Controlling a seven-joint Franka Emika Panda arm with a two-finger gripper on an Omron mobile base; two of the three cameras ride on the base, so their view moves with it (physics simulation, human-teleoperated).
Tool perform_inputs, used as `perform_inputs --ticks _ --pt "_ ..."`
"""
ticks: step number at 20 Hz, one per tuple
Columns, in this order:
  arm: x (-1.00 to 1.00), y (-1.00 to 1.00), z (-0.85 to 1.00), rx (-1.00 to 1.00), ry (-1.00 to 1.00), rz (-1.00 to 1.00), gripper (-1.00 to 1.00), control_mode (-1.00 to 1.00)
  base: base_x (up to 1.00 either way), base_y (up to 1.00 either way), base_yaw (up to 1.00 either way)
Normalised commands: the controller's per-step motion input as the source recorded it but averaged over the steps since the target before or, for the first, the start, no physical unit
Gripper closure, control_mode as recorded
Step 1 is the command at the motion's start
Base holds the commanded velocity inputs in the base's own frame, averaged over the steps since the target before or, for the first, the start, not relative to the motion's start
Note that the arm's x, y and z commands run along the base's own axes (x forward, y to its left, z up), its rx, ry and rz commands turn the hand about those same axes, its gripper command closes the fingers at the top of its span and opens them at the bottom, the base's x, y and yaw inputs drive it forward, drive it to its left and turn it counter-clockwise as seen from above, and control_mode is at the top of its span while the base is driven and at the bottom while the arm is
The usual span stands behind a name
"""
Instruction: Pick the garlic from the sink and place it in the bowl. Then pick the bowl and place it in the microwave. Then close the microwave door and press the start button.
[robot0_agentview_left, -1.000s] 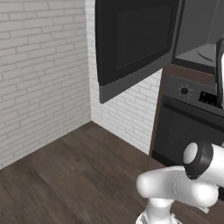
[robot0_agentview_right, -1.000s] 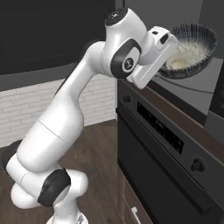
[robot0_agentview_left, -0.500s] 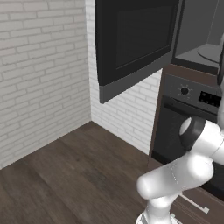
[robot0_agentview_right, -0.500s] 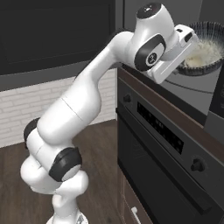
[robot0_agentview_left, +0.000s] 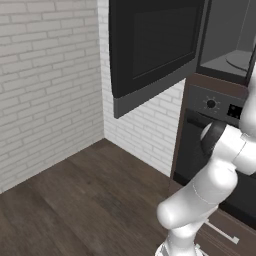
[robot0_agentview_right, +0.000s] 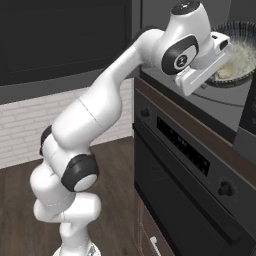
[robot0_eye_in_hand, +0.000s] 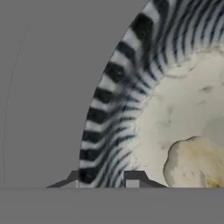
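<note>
The gripper sits astride the bowl's rim, one dark fingertip outside the striped wall and the other inside, and the jaws look narrow around it; I judge it is grasping the bowl, though whether the hold is already loosening I cannot tell. The bowl rests low inside the microwave, at about two o'clock from the arm's elbow in the right base view, seemingly on the cavity floor. The garlic lies inside the bowl, at roughly four o'clock in the hand view. So the first step looks done, and the second is nearly done: the bowl is in, but the hand has not yet let go. Left to do: withdraw, swing shut the microwave door, which hangs wide open at about ten o'clock from the cavity, and press start. By count: one bowl, one garlic bulb, one microwave, one door, and one oven below it.
</note>
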Motion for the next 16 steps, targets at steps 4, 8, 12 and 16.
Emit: perform_inputs --ticks 4,8,12,16 --pt "0.04 0.04 -0.05 0.0 0.06 -0.01 -1.0 -1.0 0.0 0.0 0.0" --pt "-0.01 0.02 -0.04 0.0 -0.18 0.0 -1.0 -1.0 0.0 0.0 0.0" --pt "-0.16 0.3 -0.24 0.0 -0.5 0.0 -1.0 -1.0 0.0 0.0 0.0" --pt "-0.7 0.89 -0.78 -0.05 -0.7 0.0 -1.0 -1.0 0.0 0.0 0.0"
